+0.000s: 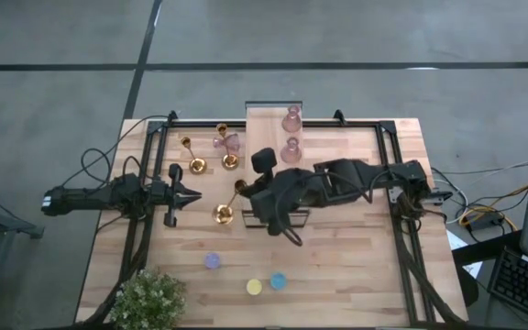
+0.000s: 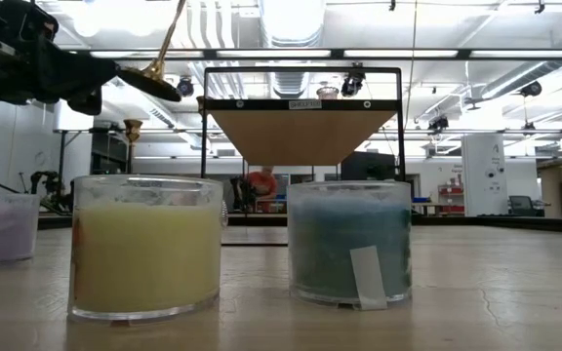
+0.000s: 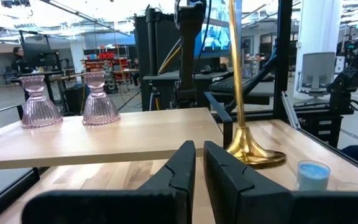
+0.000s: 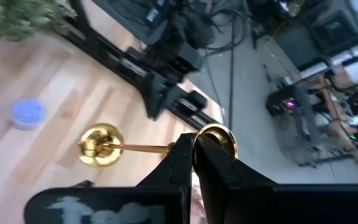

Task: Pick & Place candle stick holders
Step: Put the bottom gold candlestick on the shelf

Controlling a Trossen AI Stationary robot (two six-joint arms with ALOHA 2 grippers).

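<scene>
The right gripper (image 4: 194,155) is closed on the top cup of one gold candle stick holder (image 1: 226,209), near the middle of the table (image 1: 356,266). The right wrist view shows the thin stem running out sideways from the fingers to the round base, but the holder is tilted only a little off upright; in the low view its base appears clear of the surface, which suggests a carry rather than a rest. Gripping by the small top rim leaves the heavy base swinging free, so I judge the hold a little precarious. The left gripper (image 3: 194,171) waits low over the left side of the table, its fingers nearly together with only a narrow gap and nothing between them, pointed toward the carried holder. Two more gold holders (image 1: 197,163) stand toward the far left of the table, beside one pink holder (image 1: 230,143). Two other pink holders (image 1: 291,119) stand on a raised light-wood block (image 1: 266,115) at the far edge, perhaps the display spot for the set. Three small cups, purple (image 1: 212,260), yellow (image 1: 254,287) and blue (image 1: 278,280), sit apart near the front edge, and a green plant (image 1: 149,298) fills the front left corner. The table is pale planked wood inside a black metal frame; beyond it lies a large, brightly lit workshop with desks and equipment.
</scene>
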